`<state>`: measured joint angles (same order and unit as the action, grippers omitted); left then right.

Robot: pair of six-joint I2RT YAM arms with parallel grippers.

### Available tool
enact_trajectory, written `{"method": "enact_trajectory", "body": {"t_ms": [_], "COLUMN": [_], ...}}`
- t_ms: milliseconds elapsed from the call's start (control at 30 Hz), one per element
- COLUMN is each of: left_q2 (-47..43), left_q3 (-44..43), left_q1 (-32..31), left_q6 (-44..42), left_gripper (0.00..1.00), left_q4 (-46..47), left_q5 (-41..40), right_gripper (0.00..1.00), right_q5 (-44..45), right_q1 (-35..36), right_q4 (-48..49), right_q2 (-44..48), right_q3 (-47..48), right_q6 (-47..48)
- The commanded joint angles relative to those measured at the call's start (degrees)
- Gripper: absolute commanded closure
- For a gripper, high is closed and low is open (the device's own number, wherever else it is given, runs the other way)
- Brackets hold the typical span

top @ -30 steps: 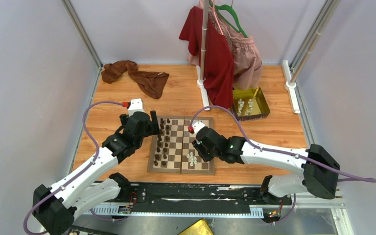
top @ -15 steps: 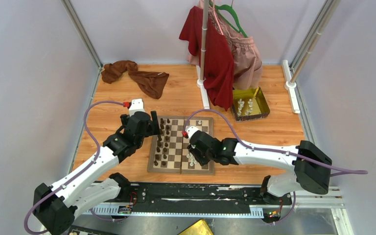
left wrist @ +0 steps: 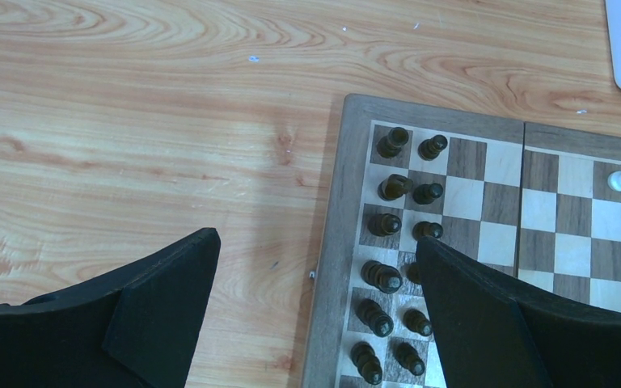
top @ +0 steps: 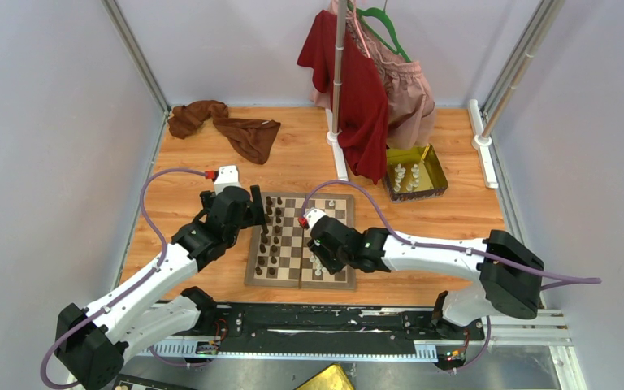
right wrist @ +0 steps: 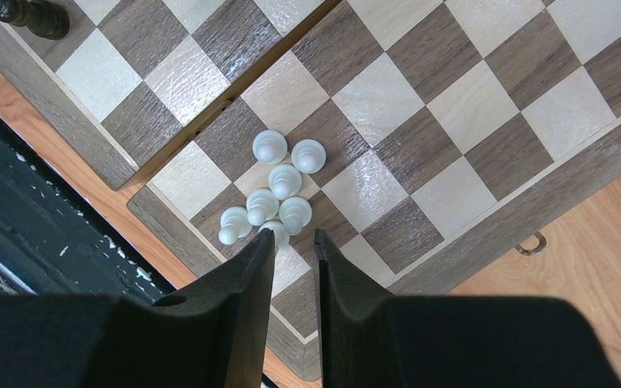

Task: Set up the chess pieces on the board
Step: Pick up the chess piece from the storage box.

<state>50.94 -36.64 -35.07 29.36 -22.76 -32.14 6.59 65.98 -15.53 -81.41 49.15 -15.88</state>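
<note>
The board (top: 292,253) lies between my arms. Dark brown chess pieces (top: 270,236) stand in two files along its left side, also in the left wrist view (left wrist: 384,222). Several cream-white pieces (top: 318,263) huddle near the board's front right; one more (top: 331,203) stands at the far right. My left gripper (top: 253,205) is open and empty, straddling the board's left border (left wrist: 315,239). My right gripper (top: 322,253) hovers over the board (right wrist: 380,97) with its jaws a narrow gap apart and empty (right wrist: 293,234), tips right by the white cluster (right wrist: 285,179).
A gold tray (top: 435,162) holding more white pieces sits at the back right. A rack with red and pink garments (top: 366,89) stands behind the board. A brown cloth (top: 227,126) lies back left. A black rail (top: 317,321) runs along the near edge.
My right arm has moved left and slightly nearer over the board, bringing its gripper up to the white cluster. The left arm has barely moved.
</note>
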Motion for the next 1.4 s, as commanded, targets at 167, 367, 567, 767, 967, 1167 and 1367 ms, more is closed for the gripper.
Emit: {"method": "enact_trajectory", "body": {"t_ms": [167, 367, 567, 767, 967, 1167, 1367], "left_q2": [-0.8, -0.9, -1.0, -1.1, -1.4, -1.4, -1.4], "left_q3": [1.0, 1.3, 1.4, 1.5, 1.6, 1.7, 1.6], "left_q1": [-0.4, -0.5, -0.5, -0.5, -0.5, -0.4, -0.4], "left_q6": [0.5, 0.6, 0.6, 0.9, 0.9, 1.0, 1.0], "left_gripper": [0.0, 0.0, 0.0, 0.0, 0.0, 0.0, 0.0], "left_q4": [1.7, 1.8, 1.8, 1.8, 1.5, 1.5, 1.6], "left_q5": [-0.9, -1.0, -1.0, -1.0, -1.0, -1.0, -1.0], "right_gripper": [0.71, 0.72, 0.77, 0.81, 0.84, 0.88, 0.96], "right_q5": [-0.2, -0.2, -0.1, 0.0, 0.0, 0.0, 1.3], "right_q1": [0.8, 0.8, 0.8, 0.8, 0.8, 0.8, 0.8], "right_q4": [0.7, 0.9, 1.2, 1.5, 1.2, 1.1, 0.2], "right_q2": [-1.6, -2.5, -3.1, -3.2, -3.3, -3.1, -1.9], "right_q3": [2.3, 2.6, 2.8, 3.0, 3.2, 2.6, 2.5], "right_q6": [-0.1, 0.0, 0.2, 0.4, 0.4, 0.1, 0.2]}}
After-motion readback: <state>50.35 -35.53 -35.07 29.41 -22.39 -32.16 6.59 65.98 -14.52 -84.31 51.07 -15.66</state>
